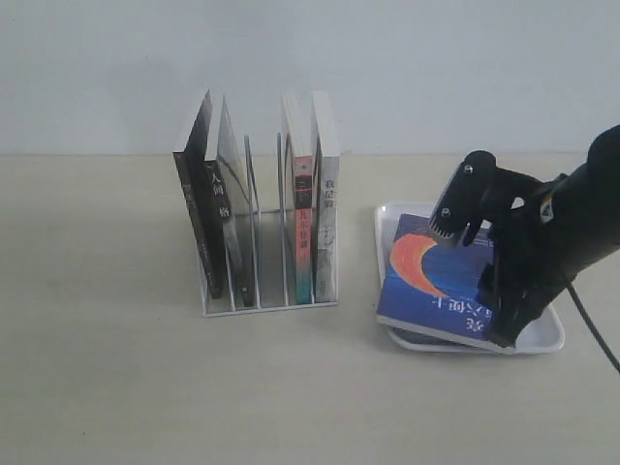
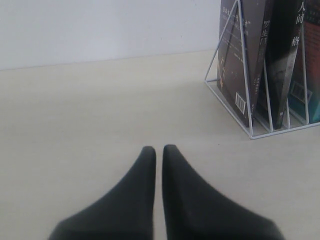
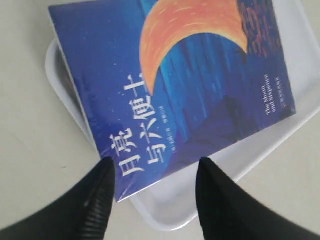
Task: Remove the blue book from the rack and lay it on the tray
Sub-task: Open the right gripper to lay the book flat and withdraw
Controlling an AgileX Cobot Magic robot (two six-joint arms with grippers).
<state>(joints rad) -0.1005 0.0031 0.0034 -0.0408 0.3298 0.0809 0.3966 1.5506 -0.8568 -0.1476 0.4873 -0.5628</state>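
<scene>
The blue book (image 1: 436, 281) (image 3: 200, 85), with its orange crescent and white characters, lies face up on the white tray (image 1: 548, 336) (image 3: 172, 212). It is skewed, with one corner over the tray's rim. My right gripper (image 1: 504, 329) (image 3: 155, 162) hovers open over that near corner, and the cover shows below the gap between its fingers. The white wire rack (image 1: 266, 306) (image 2: 227, 102) stands to the left of the tray. My left gripper (image 2: 159, 148) is shut on nothing, low over bare table beside the rack, and is out of the exterior view.
The rack holds two black-covered books (image 1: 208, 208) (image 2: 250, 55) on its left and a red-and-teal-spined book (image 1: 303, 223) with a white one on its right. Its middle slots hold nothing. A pale wall runs behind the table.
</scene>
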